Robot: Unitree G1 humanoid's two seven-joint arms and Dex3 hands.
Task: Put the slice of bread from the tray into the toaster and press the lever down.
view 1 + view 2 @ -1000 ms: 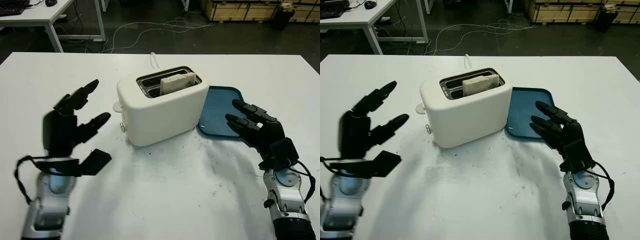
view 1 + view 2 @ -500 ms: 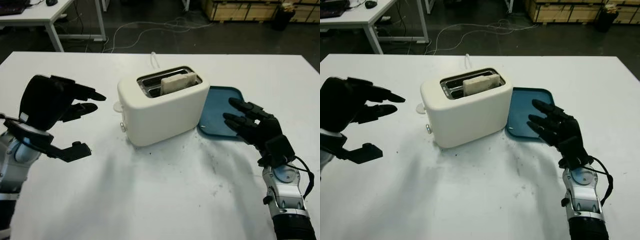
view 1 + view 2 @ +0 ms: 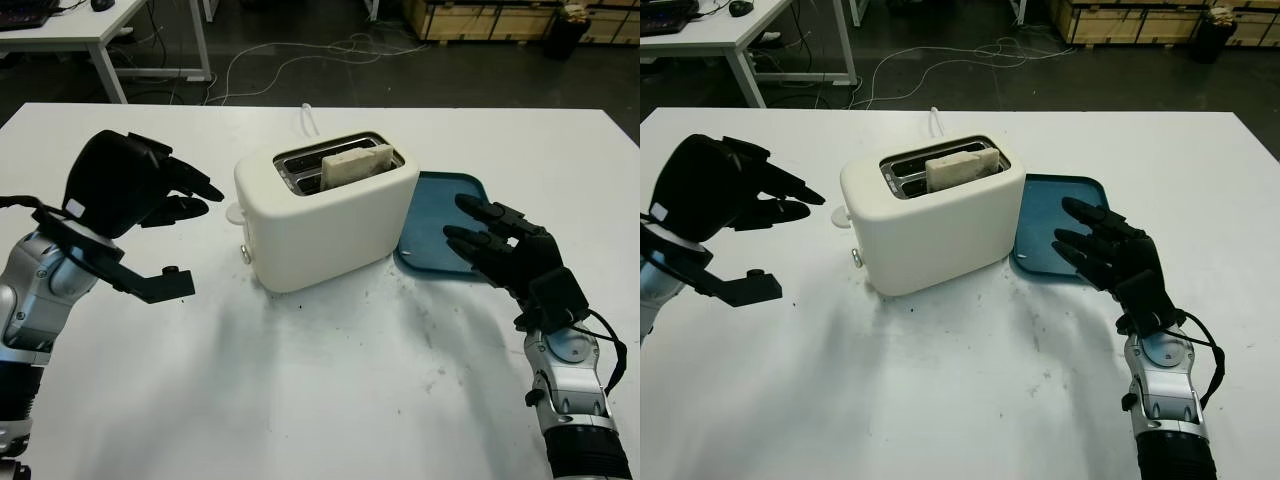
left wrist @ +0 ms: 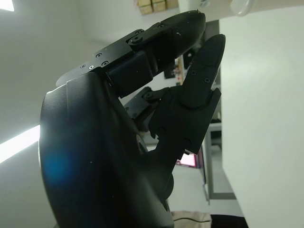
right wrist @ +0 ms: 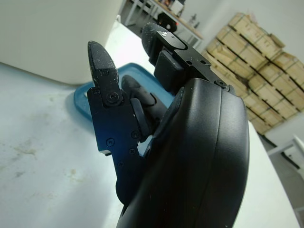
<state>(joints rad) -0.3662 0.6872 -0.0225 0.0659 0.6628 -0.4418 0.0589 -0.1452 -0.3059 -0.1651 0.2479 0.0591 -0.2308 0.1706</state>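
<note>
A white toaster (image 3: 325, 215) stands mid-table with a slice of bread (image 3: 355, 165) sticking up out of its nearer slot. Its lever (image 3: 234, 213) juts from the left end, with a small knob (image 3: 245, 255) below it. A blue tray (image 3: 440, 222) lies right of the toaster with nothing on it. My left hand (image 3: 175, 220) hovers partly closed to the left of the toaster, fingertips (image 3: 200, 188) pointing at the lever and a short way from it. My right hand (image 3: 500, 255) is open above the tray's near edge, holding nothing.
The white table (image 3: 320, 380) has scuffed marks in front of the toaster. A white cord (image 3: 308, 120) runs from behind the toaster to the table's far edge. Beyond lie a dark floor with cables, another desk (image 3: 90, 30) and wooden crates (image 3: 480, 18).
My left hand has turned toward the toaster's lever end. The right hand drifted slightly. Toaster, bread and tray have not moved.
</note>
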